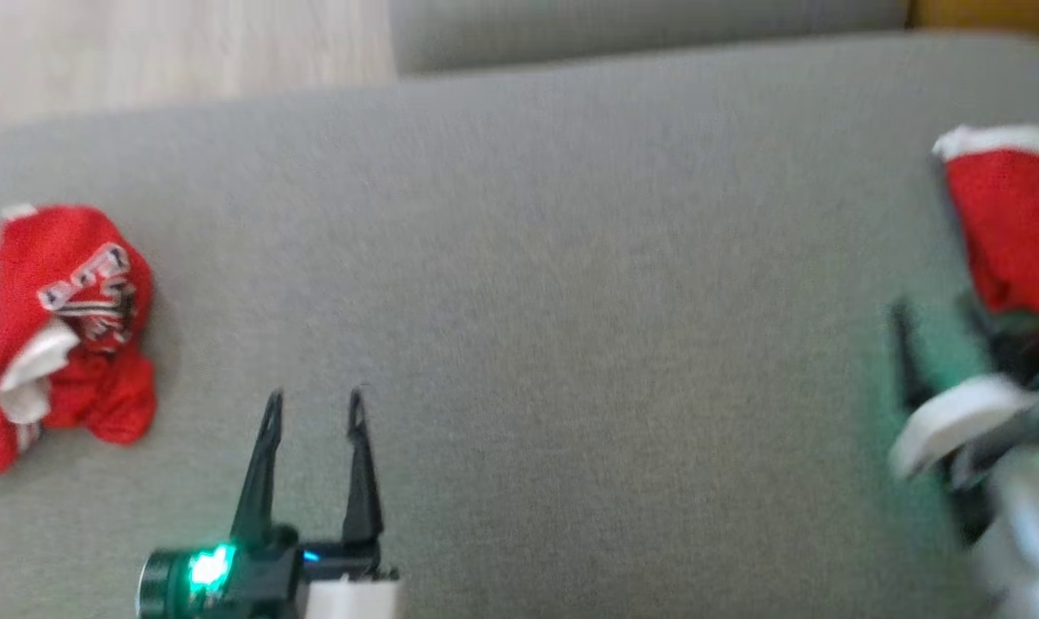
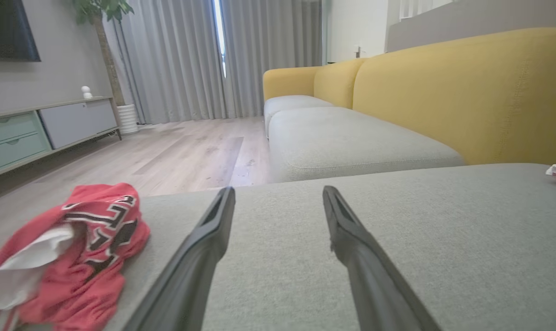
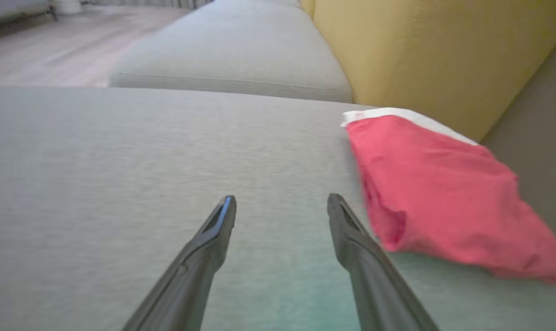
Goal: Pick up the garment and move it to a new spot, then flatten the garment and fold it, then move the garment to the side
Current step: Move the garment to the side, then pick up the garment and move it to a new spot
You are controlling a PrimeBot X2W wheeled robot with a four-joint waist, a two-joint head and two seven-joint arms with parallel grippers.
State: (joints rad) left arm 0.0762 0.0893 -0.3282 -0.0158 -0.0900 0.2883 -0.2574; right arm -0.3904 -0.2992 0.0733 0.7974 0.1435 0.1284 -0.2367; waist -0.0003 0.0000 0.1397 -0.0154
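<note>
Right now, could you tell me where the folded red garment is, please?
The folded red garment lies at the head view's right edge on the grey cushion, close beside the open right gripper and near the yellow backrest.

Black left pincer (image 1: 316, 397), green-lit wrist (image 1: 205, 572)

The left pincer (image 1: 314, 402) sits low on the left, dark fingers parted and pointing forward, holding nothing. The right pincer (image 3: 281, 202), far right, also stands parted and empty.

The crumpled red jersey (image 1: 72, 284) at the left of the grey sofa cushion (image 1: 528, 301) bears black letters (image 1: 89, 292) edged white; folds leave them unreadable.
</note>
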